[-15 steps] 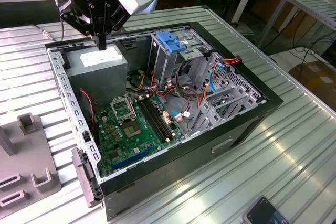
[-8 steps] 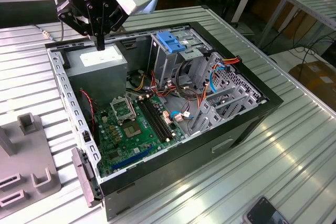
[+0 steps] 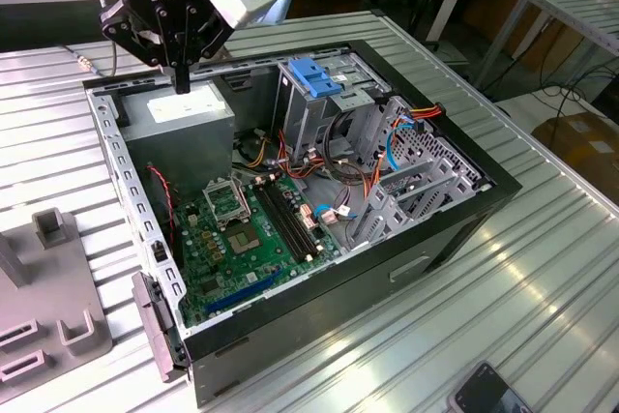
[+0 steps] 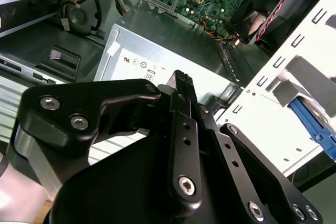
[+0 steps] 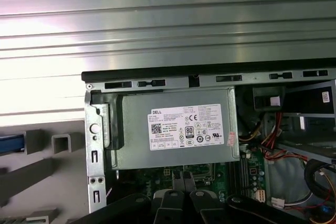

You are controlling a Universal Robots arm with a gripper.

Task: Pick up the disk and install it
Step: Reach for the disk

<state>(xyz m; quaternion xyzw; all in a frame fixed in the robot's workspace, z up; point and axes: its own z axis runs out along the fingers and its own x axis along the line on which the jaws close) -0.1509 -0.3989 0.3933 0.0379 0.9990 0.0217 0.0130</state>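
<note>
My gripper (image 3: pixel 182 79) hangs over the back corner of the open computer case (image 3: pixel 464 215), just above the grey power-supply box (image 3: pixel 189 113). Its two black fingers are pressed together with nothing between them, which both wrist views confirm (image 4: pixel 181 82) (image 5: pixel 184 195). Of the disk I see just a blue side rail (image 5: pixel 10 142) beside the grey holder outside the case, well away from the gripper. The same blue rail (image 4: pixel 310 121) lies beyond the case's pale perforated frame in the second wrist view.
Inside the case are a green motherboard (image 3: pixel 242 229), a metal drive cage with a blue handle (image 3: pixel 314 79) and loose coloured cables (image 3: pixel 397 132). A grey slotted holder (image 3: pixel 48 307) stands at the exterior view's left. A phone (image 3: pixel 488 394) lies near the front edge.
</note>
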